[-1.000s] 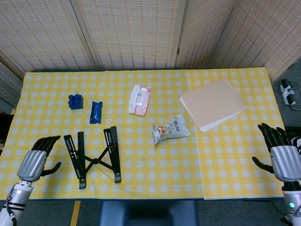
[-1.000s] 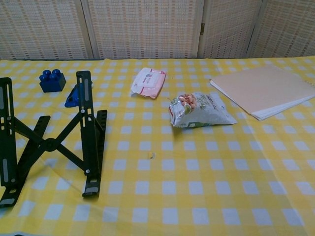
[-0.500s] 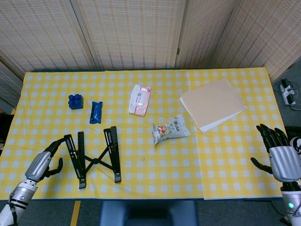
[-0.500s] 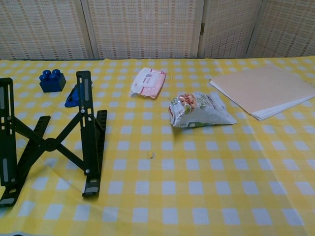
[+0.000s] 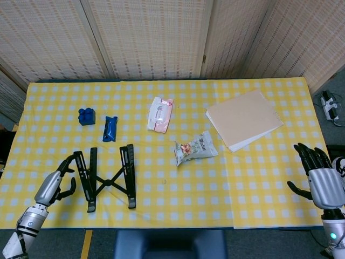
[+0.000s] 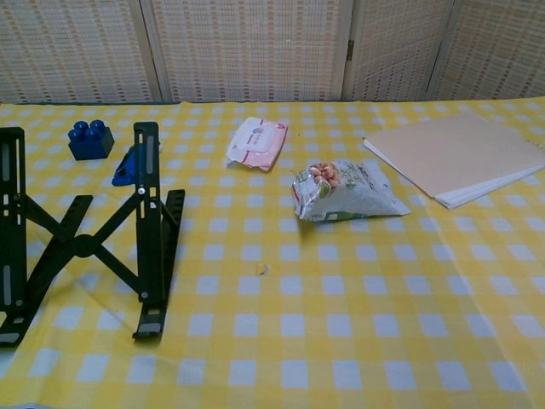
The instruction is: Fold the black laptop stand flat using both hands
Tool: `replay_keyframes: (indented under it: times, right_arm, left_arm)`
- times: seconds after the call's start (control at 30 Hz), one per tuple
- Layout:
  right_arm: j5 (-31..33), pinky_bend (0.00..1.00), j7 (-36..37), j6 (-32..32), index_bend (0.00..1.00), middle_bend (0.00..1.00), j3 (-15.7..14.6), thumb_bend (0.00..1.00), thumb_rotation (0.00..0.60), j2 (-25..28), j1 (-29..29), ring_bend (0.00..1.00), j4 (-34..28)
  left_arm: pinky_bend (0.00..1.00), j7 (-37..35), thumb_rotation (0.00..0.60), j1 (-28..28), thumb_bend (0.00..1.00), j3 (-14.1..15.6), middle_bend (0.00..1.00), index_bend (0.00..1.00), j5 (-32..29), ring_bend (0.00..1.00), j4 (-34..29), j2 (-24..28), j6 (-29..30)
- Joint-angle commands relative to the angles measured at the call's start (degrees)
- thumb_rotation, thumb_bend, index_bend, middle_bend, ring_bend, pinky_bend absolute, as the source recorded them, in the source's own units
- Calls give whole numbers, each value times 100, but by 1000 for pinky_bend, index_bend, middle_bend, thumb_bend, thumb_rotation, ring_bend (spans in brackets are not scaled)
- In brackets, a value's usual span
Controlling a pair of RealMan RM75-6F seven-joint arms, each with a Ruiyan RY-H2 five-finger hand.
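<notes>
The black laptop stand (image 5: 106, 182) stands unfolded at the table's front left, two rails joined by crossed struts. The chest view shows it raised at the left edge (image 6: 83, 245). My left hand (image 5: 53, 186) lies just left of it. Its fingertips (image 5: 68, 161) reach the far end of the left rail, and the thumb is spread apart below. My right hand (image 5: 325, 183) hovers at the table's front right corner, fingers spread and holding nothing, far from the stand. Neither hand shows in the chest view.
A blue block (image 5: 86, 116) and a blue packet (image 5: 110, 128) lie behind the stand. A wipes pack (image 5: 160, 114) and a snack bag (image 5: 195, 147) sit mid-table. Tan folders (image 5: 243, 118) are stacked at the back right. The yellow checked tablecloth (image 5: 259, 183) covers the table.
My left hand has moved right to the stand's left rail. The stand has shifted slightly left and its rails have drawn a little closer. The right hand has barely moved.
</notes>
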Motion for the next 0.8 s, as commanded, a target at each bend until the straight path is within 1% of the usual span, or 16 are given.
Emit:
replay_keyframes:
  times: [0.03,0.1,0.33,0.57,0.67,0.73,0.8]
  right_arm:
    - [8,107,16,-9,36,116,1,214,600,-15,5,145,20]
    - [10,107,34,-14,36,116,1,214,600,-23,8,145,36]
    - [29,107,128,-13,36,115,0,214,600,-27,0,146,117]
    - [42,107,249,-42,36,113,-17,214,600,-61,0,146,217]
    - [56,107,297,-56,36,111,-25,214,600,-71,-4,146,258]
    - [62,107,328,-74,36,110,-34,214,600,-72,-5,146,280]
    - [62,107,343,-81,36,109,-43,214,600,-69,-9,146,291]
  left_arm:
    - [303,113,600,-2,759,-15,69,0,151,74,-211,-106,134]
    - [306,182,600,-37,759,-31,69,0,188,77,-295,-181,145]
    - [319,488,600,-274,759,-121,69,0,90,79,-588,-425,-111]
    - [340,1221,600,-416,758,-156,69,0,-123,86,-946,-760,-253]
    - [378,1528,600,-391,752,-152,84,0,-216,129,-1020,-897,-182]
    - [405,1733,600,-344,721,-156,113,0,-302,157,-1026,-960,-89]
    - [411,1884,600,-283,658,-163,127,0,-374,163,-1023,-982,23]
